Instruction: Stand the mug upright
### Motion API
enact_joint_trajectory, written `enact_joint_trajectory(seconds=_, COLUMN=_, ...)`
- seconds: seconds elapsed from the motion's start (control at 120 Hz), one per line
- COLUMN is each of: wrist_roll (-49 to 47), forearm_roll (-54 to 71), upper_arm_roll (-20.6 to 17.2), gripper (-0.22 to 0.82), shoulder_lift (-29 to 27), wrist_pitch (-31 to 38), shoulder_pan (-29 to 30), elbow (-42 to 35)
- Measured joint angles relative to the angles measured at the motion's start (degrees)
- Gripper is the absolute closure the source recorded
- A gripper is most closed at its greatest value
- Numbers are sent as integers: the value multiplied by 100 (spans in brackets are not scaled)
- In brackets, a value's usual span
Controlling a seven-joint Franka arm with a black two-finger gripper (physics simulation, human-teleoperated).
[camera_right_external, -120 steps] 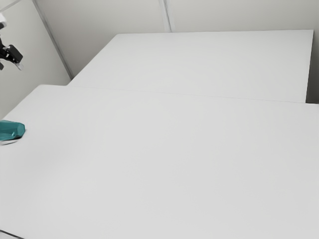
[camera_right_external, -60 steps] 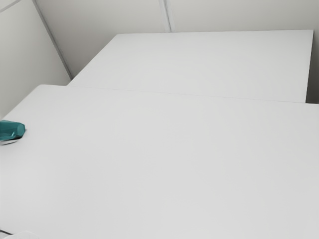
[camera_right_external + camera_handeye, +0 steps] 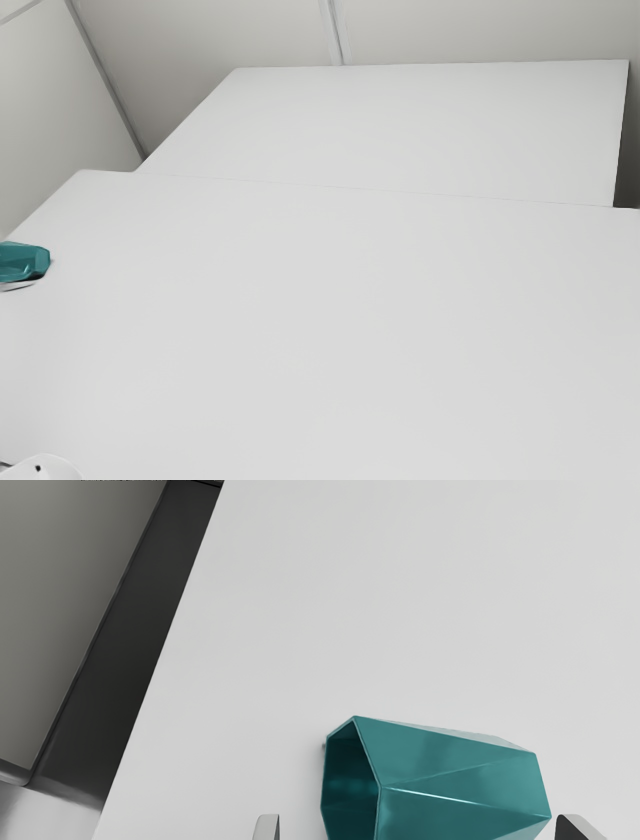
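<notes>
While the gripper (image 3: 419, 826) held nothing between its 2 wide-spread fingers (image 3: 268, 828), the mug (image 3: 450, 775) lay on its side on the table (image 3: 280, 605) just ahead of them, so the goal was unmet and gripping, turning and releasing it seemed left to do.

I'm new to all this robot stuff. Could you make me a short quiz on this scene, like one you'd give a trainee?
1. Fill in the blank: the mug on the white table is coloured ____.
2. True or false: the mug is standing upright.
3. Multiple choice: how are the robot's jaws?
A. Shut on the mug
B. Spread apart, not gripping
C. Pressed together, empty

Key: 1. teal (blue-green); 2. false, it lies on its side; 3. B
</notes>
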Motion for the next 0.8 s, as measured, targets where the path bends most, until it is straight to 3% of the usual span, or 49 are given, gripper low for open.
enact_joint_trajectory(seconds=0.425, wrist_roll=574, forearm_roll=-42, upper_arm_roll=-938, gripper=0, shoulder_lift=743, wrist_pitch=410, shoulder_pan=394, elbow=214)
enact_joint_trajectory(seconds=0.8, wrist_roll=802, forearm_roll=-962, upper_arm_roll=-1247, gripper=2, shoulder_lift=998, wrist_pitch=281, shoulder_pan=719, elbow=203)
